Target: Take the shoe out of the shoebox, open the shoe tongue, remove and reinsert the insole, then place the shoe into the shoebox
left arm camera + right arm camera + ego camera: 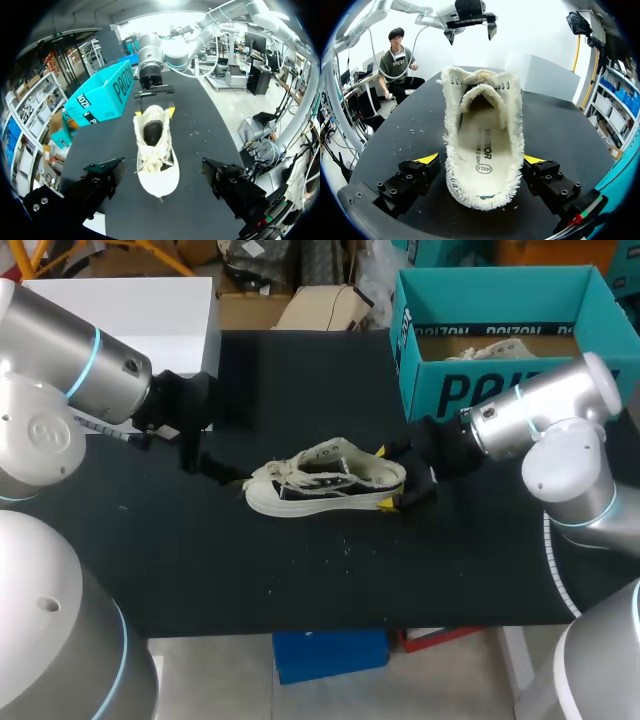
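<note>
Fingers of the left pincer [162, 167] are hanging apart just off the toe of the sneaker [325, 478] on the desk [200, 560]; right pincer [481, 160] is straddling its heel, apart too. Pinning that heel while spreading the tongue looks wise.

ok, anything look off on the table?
White flecks litter the table beside the shoe, likely shed from its frayed edging. Shoe stands upright; nothing else stands out.

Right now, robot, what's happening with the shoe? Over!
Left gripper open, just off the toe. Right gripper open, straddling the heel. Shoe upright on the table, out of the shoebox. Nothing blocking it.
</note>
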Action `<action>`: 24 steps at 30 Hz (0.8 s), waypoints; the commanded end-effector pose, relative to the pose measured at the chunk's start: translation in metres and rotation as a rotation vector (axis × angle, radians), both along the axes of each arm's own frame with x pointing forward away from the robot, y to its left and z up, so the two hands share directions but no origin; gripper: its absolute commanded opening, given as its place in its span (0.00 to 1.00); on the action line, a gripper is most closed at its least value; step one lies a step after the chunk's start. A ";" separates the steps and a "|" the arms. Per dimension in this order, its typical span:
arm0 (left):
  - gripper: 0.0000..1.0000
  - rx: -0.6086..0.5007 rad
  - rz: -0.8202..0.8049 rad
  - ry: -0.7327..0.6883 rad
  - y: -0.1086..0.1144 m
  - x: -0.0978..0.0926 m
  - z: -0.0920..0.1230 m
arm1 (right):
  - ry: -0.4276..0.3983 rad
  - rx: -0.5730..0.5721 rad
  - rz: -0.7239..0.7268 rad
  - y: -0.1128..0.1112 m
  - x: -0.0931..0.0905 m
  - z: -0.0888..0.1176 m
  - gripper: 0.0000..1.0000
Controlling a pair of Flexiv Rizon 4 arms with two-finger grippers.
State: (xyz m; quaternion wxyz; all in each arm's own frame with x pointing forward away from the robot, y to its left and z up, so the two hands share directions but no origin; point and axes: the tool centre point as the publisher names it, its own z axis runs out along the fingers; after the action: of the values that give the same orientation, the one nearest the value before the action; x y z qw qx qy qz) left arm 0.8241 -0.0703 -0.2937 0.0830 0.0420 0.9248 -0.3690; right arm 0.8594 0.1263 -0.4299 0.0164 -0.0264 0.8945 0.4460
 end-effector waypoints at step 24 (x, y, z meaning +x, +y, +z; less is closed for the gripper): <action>1.00 -0.001 0.002 -0.004 -0.001 -0.001 -0.002 | 0.046 0.059 0.013 0.004 0.009 -0.014 1.00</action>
State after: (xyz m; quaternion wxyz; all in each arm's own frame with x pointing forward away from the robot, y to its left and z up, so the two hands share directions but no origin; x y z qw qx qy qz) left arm 0.8241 -0.0703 -0.2937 0.0830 0.0420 0.9248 -0.3690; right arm 0.8653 0.1291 -0.4402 -0.0044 -0.0198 0.8827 0.4695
